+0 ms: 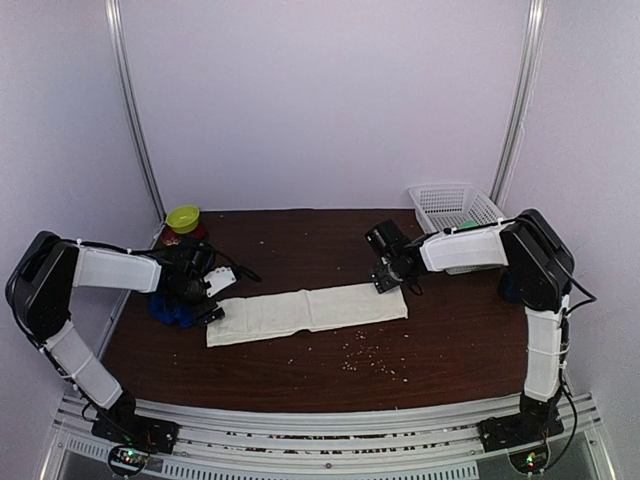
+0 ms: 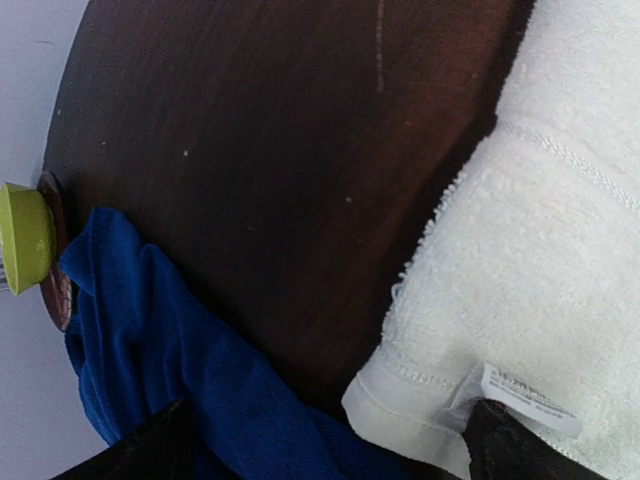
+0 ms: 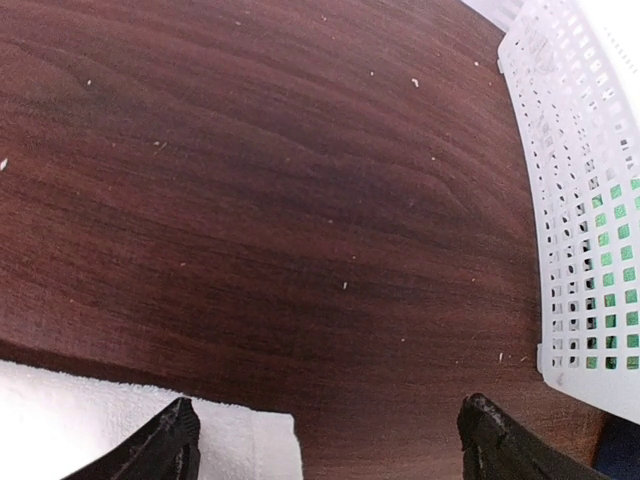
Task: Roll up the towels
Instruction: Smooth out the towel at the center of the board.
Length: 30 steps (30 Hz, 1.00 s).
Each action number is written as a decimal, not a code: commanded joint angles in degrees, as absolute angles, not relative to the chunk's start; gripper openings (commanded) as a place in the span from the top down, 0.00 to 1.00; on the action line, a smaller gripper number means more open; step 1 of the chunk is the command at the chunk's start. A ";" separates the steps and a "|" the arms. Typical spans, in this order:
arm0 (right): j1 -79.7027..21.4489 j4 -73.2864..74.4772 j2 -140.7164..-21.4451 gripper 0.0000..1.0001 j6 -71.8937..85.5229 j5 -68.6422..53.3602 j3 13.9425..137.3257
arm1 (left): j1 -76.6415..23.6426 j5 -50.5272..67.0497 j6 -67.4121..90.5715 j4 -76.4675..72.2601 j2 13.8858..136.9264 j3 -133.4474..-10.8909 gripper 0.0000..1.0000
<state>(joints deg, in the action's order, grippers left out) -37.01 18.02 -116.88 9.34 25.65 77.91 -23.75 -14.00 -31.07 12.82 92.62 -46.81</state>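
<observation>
Top external view has the cream-white cloth towel lying flat and unrolled across the middle of the dark wooden table, with the royal blue cloth towel crumpled at its left end. The left gripper is spread over that end and the right gripper is spread above the other; neither pinches anything. I judge rolling is not begun: next, one claw must pinch a short edge and turn it over. Left wrist view alone shows the small sewn label. Right wrist view shows the towel's corner reaching only partway between its fingers.
</observation>
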 commanded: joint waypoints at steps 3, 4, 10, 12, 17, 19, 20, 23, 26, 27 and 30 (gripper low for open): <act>-37.62 21.07 -113.64 0.10 8.44 25.70 76.28 | -23.62 -24.41 -35.79 8.24 98.84 -49.24 0.02; -37.62 21.16 -113.91 0.10 8.36 26.16 76.21 | -23.60 -24.99 -36.26 7.71 99.28 -49.61 0.02; -37.62 21.61 -118.22 0.10 8.50 29.68 78.02 | -23.55 -25.15 -37.51 7.31 100.32 -50.53 0.02; -37.62 21.33 -119.66 0.10 8.57 31.40 78.57 | -23.36 -24.94 -37.56 7.90 100.10 -50.33 0.02; -37.64 21.70 -123.13 0.09 8.27 35.98 80.85 | -22.19 -22.85 -38.19 9.90 97.08 -49.94 0.02; -37.62 21.72 -123.98 0.09 8.26 37.79 81.40 | -21.71 -21.97 -38.34 10.56 95.81 -50.16 0.02; -37.62 21.67 -124.28 0.09 8.17 38.94 81.71 | -21.51 -21.77 -38.50 10.69 95.40 -50.30 0.02; -37.66 21.73 -124.29 0.08 8.12 40.43 82.66 | -21.19 -21.88 -38.78 11.09 95.27 -51.01 0.02; -37.62 22.23 -123.51 0.08 7.90 40.88 83.61 | -21.09 -21.53 -38.76 11.91 95.83 -51.60 0.02; -37.62 22.40 -123.15 0.08 7.72 40.76 83.85 | -21.05 -21.33 -38.69 12.09 95.94 -51.79 0.02; -37.66 22.64 -120.55 0.06 7.48 38.64 83.76 | -21.05 -21.07 -38.47 12.13 95.56 -51.99 0.02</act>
